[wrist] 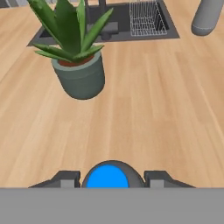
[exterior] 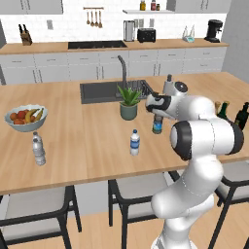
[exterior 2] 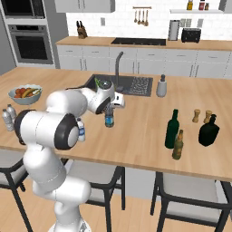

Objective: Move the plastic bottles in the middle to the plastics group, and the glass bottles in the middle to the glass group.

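Observation:
My gripper (wrist: 113,179) is shut around the neck of the blue-tinted plastic bottle (exterior: 157,125) with the blue cap (wrist: 108,176), mid-counter; whether its base touches the wood I cannot tell. The clear plastic bottle (exterior: 134,142) with blue cap and blue label stands in front of it, also seen behind my arm (exterior 2: 81,131). Two pale-labelled bottles of the plastics group (exterior: 38,150) stand far left. On the right stand the tall green glass bottle (exterior 2: 171,129), the olive-brown bottle (exterior 2: 178,145) and the blackish bottle (exterior 2: 209,130).
A potted aloe (wrist: 76,52) stands just beyond the held bottle, before the sink (exterior: 112,91). A fruit bowl (exterior: 26,118) sits at the left, a grey dispenser (exterior 2: 161,86) by the sink, two wooden shakers (exterior 2: 196,115) at the right. Stools stand under the front edge.

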